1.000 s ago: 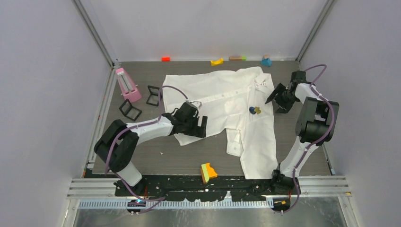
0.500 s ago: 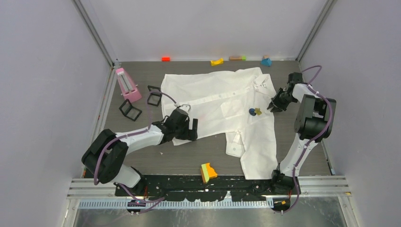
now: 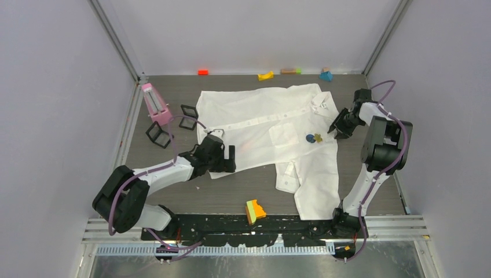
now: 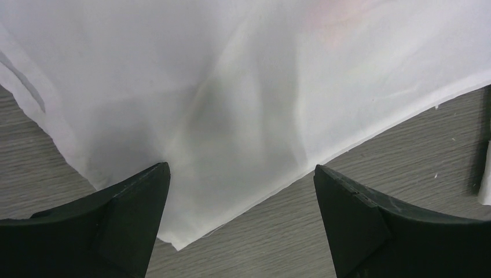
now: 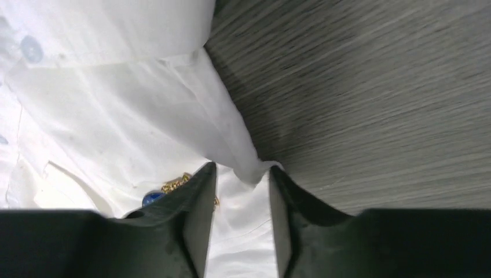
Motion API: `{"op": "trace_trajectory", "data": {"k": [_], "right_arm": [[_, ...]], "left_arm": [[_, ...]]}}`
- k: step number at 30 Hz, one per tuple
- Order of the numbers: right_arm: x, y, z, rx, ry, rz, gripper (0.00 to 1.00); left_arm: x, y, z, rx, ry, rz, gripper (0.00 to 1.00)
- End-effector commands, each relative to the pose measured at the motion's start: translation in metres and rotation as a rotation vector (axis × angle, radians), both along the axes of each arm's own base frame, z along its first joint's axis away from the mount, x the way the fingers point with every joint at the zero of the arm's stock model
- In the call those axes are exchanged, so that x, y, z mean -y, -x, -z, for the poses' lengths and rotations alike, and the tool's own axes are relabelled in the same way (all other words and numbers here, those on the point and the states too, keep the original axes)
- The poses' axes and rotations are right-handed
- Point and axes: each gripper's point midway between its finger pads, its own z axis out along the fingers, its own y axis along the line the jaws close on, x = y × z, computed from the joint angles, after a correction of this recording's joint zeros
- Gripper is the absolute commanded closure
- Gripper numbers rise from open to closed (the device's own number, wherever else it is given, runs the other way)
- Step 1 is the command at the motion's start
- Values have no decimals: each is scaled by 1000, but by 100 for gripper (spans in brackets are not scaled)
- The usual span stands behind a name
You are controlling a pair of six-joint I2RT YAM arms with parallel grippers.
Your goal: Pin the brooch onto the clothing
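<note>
The white shirt (image 3: 260, 124) lies spread on the table, collar to the right. The brooch (image 3: 313, 138), dark blue with a gold part, rests on the shirt near the chest pocket. In the right wrist view the brooch (image 5: 156, 196) peeks out beside my left finger. My right gripper (image 3: 336, 125) is at the shirt's right edge, its jaws narrowed on a raised fold of fabric (image 5: 252, 169). My left gripper (image 3: 228, 158) is open wide and empty at the shirt's lower hem (image 4: 243, 139), with the hem corner lying between its fingertips.
A pink box (image 3: 155, 103) and two black-framed cubes (image 3: 188, 117) (image 3: 157, 134) stand at the left. A yellow-green-orange block (image 3: 255, 211) sits near the front edge. Small coloured blocks (image 3: 266, 75) line the back wall.
My left gripper has drawn back left, off the shirt to its hem. My right gripper lowered slightly at the shirt's right edge and its jaws narrowed on the fabric.
</note>
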Motion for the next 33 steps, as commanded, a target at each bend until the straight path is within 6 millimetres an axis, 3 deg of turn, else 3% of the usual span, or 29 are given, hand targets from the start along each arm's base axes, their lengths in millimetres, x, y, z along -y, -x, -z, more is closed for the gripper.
{"op": "trace_trajectory", "data": {"k": [1,5,9,12,16,18,19,20,21,22,23,24,25,26,27,28,29,30,31,33], "right_arm": [[7,-9,-34,91,34,-10,40],[7,-10,-69,159,47,-13,18],[3,-8,-114,240,51,-12,7],[2,-3,-151,305,63,6,6],[1,10,-212,486,120,37,5],[-4,27,-258,655,166,17,5],[-5,29,-261,699,178,10,5],[-9,41,-283,785,203,-6,4],[-10,42,-283,836,219,-11,4],[-13,56,-301,918,249,-14,4],[-11,56,-294,953,269,-6,4],[-12,66,-314,1050,302,-3,4],[-12,70,-297,1040,306,2,3],[-13,79,-311,1116,332,3,3],[-14,82,-294,1103,331,4,3],[-16,90,-302,1159,348,5,3],[-17,92,-282,1139,342,4,1],[-19,98,-290,1190,351,5,1],[-20,99,-277,1179,342,3,0],[-24,102,-278,1211,331,-3,0]], "left_arm": [[-15,3,-12,-22,-84,10,0],[-11,-18,-56,65,-93,34,0],[-13,-36,-116,134,-78,48,0],[-30,-46,-168,192,-93,26,0],[-69,-54,-235,309,-70,-49,0],[-92,-56,-262,371,-61,-103,0],[-102,-56,-271,401,-66,-127,0],[-111,-56,-276,434,-80,-147,0],[-119,-58,-283,478,-90,-166,0],[-126,-59,-283,505,-109,-181,0],[-130,-60,-283,532,-118,-191,0],[-132,-60,-282,560,-121,-192,0],[-133,-59,-278,587,-120,-193,0],[-134,-57,-279,618,-110,-197,0],[-134,-55,-278,635,-103,-196,0],[-134,-52,-278,651,-96,-196,0],[-135,-49,-278,661,-92,-197,0],[-135,-49,-276,660,-97,-196,0],[-136,-48,-273,654,-105,-194,0],[-136,-49,-267,627,-122,-186,0]]}}
